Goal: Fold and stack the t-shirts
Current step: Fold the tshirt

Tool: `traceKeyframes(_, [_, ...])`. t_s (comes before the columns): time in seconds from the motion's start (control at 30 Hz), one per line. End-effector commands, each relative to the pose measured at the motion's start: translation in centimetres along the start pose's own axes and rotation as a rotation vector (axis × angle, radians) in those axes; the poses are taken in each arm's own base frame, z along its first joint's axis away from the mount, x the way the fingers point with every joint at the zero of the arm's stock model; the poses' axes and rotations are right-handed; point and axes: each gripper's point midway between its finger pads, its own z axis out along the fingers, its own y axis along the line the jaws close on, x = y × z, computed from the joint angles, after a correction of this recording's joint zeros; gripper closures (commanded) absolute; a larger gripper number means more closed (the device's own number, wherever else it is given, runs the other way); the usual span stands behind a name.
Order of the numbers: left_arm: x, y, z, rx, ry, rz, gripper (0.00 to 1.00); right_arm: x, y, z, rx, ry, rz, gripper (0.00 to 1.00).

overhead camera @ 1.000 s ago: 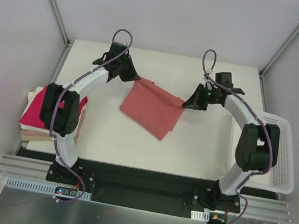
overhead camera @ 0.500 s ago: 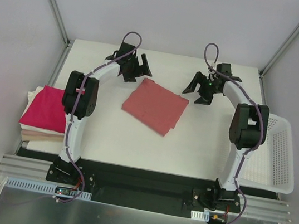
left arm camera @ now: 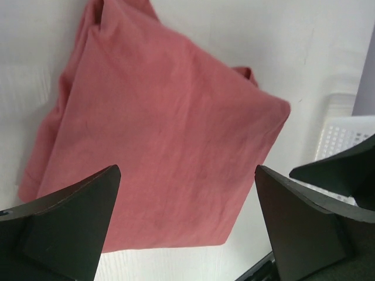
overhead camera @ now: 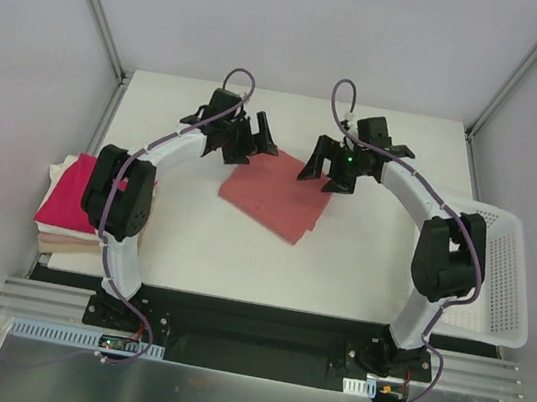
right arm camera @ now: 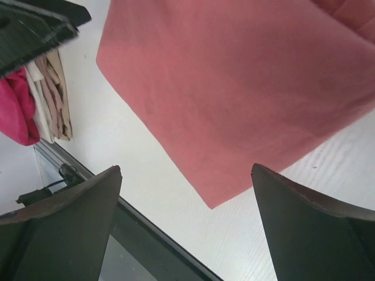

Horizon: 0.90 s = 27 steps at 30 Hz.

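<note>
A salmon t-shirt lies folded flat on the white table, mid-centre. My left gripper hovers open above its far left corner, and in the left wrist view that gripper has only the shirt below it. My right gripper hovers open above the far right corner. In the right wrist view it is empty too, over the shirt. At the table's left edge a magenta t-shirt tops a stack of cream folded ones.
A white mesh basket hangs off the table's right edge and also shows in the left wrist view. The black base rail runs along the near edge. Grey walls enclose the back and sides.
Both grippers opened and let go of the salmon shirt, which dropped flat onto the table. Both then moved inward over its far corners.
</note>
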Motion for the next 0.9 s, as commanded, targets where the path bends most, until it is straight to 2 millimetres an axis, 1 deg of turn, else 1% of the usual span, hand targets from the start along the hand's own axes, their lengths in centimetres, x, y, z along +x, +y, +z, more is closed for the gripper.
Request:
traceKeyframes(0.0, [4.0, 1.4, 1.7, 0.000, 0.111, -0.063, 0.01, -1.1, -1.5, 2.5, 0.051, 0.007, 0.031, 0.03])
traceKeyframes(0.03, [4.7, 2.0, 2.0, -0.012, 0.126, -0.076, 0.01, -1.1, -2.6, 3.5, 0.080, 0.023, 0.041, 0.03])
traceKeyframes(0.07, [5.0, 2.3, 2.2, -0.022, 0.130, -0.081, 0.01, -1.4, -3.1, 4.0, 0.103, 0.026, 0.037, 0.03])
traceKeyframes(0.1, [5.5, 2.7, 2.5, -0.032, 0.140, -0.084, 0.01, -2.8, -3.2, 4.1, 0.129, 0.002, 0.018, 0.03])
traceKeyframes(0.13, [6.0, 3.0, 2.8, -0.038, 0.149, -0.084, 0.01, -2.1, -4.7, 5.3, 0.168, 0.049, 0.028, 0.03])
traceKeyframes(0.17, [6.2, 3.2, 3.0, -0.045, 0.153, -0.084, 0.01, -2.3, -5.3, 5.7, 0.188, 0.058, 0.011, 0.03])
traceKeyframes(0.2, [6.7, 3.5, 3.4, -0.052, 0.166, -0.086, 0.01, -3.4, -5.4, 5.9, 0.202, 0.044, -0.005, 0.03])
traceKeyframes(0.23, [7.1, 3.8, 3.5, -0.060, 0.176, -0.090, 0.01, -2.7, -6.5, 7.1, 0.222, 0.082, 0.006, 0.03])
traceKeyframes(0.3, [7.7, 4.2, 3.8, -0.071, 0.188, -0.098, 0.01, -2.4, -6.9, 7.9, 0.224, 0.109, 0.014, 0.03])
traceKeyframes(0.33, [8.3, 4.5, 3.7, -0.081, 0.199, -0.105, 0.01, -1.8, -7.5, 8.4, 0.228, 0.128, 0.026, 0.03])
traceKeyframes(0.4, [8.6, 4.6, 3.5, -0.089, 0.196, -0.108, 0.01, -1.1, -7.9, 8.7, 0.235, 0.146, 0.032, 0.03])
traceKeyframes(0.43, [9.4, 4.8, 3.3, -0.099, 0.207, -0.112, 0.01, -0.5, -8.2, 8.7, 0.241, 0.152, 0.035, 0.03])
traceKeyframes(0.5, [9.8, 4.3, 2.5, -0.099, 0.198, -0.102, 0.01, 0.2, -8.4, 8.6, 0.249, 0.156, 0.033, 0.03])
traceKeyframes(0.53, [10.8, 5.1, 2.2, -0.134, 0.201, -0.107, 0.01, 0.1, -8.0, 8.2, 0.242, 0.141, 0.025, 0.03])
traceKeyframes(0.57, [11.9, 4.9, 2.0, -0.145, 0.207, -0.094, 0.01, 1.1, -8.2, 8.2, 0.247, 0.158, 0.029, 0.03])
traceKeyframes(0.6, [12.2, 4.4, 1.1, -0.144, 0.193, -0.088, 0.01, 1.6, -7.8, 8.2, 0.245, 0.161, 0.016, 0.03])
traceKeyframes(0.63, [14.0, 5.8, 0.7, -0.196, 0.202, -0.106, 0.01, 1.5, -7.1, 7.6, 0.235, 0.141, -0.004, 0.03])
traceKeyframes(0.67, [15.4, 5.6, 0.4, -0.209, 0.213, -0.102, 0.01, 2.8, -7.6, 7.6, 0.254, 0.159, -0.004, 0.03])
traceKeyframes(0.7, [16.0, 5.2, -0.4, -0.211, 0.201, -0.094, 0.01, 3.5, -7.1, 7.6, 0.255, 0.164, -0.019, 0.03])
traceKeyframes(0.73, [17.9, 6.4, -1.0, -0.250, 0.222, -0.123, 0.01, 3.6, -6.5, 7.1, 0.254, 0.149, -0.024, 0.03])
traceKeyframes(0.77, [18.8, 6.7, -1.4, -0.264, 0.224, -0.128, 0.01, 4.2, -6.4, 6.9, 0.260, 0.151, -0.029, 0.03])
traceKeyframes(0.8, [20.4, 6.9, -2.4, -0.268, 0.240, -0.117, 0.01, 6.0, -6.8, 7.0, 0.284, 0.180, -0.030, 0.03])
traceKeyframes(0.83, [21.2, 7.0, -2.8, -0.283, 0.236, -0.130, 0.01, 6.0, -6.2, 6.6, 0.277, 0.157, -0.045, 0.03])
traceKeyframes(0.87, [21.2, 6.7, -3.7, -0.281, 0.197, -0.121, 0.01, 6.6, -6.1, 6.5, 0.289, 0.156, -0.048, 0.03])
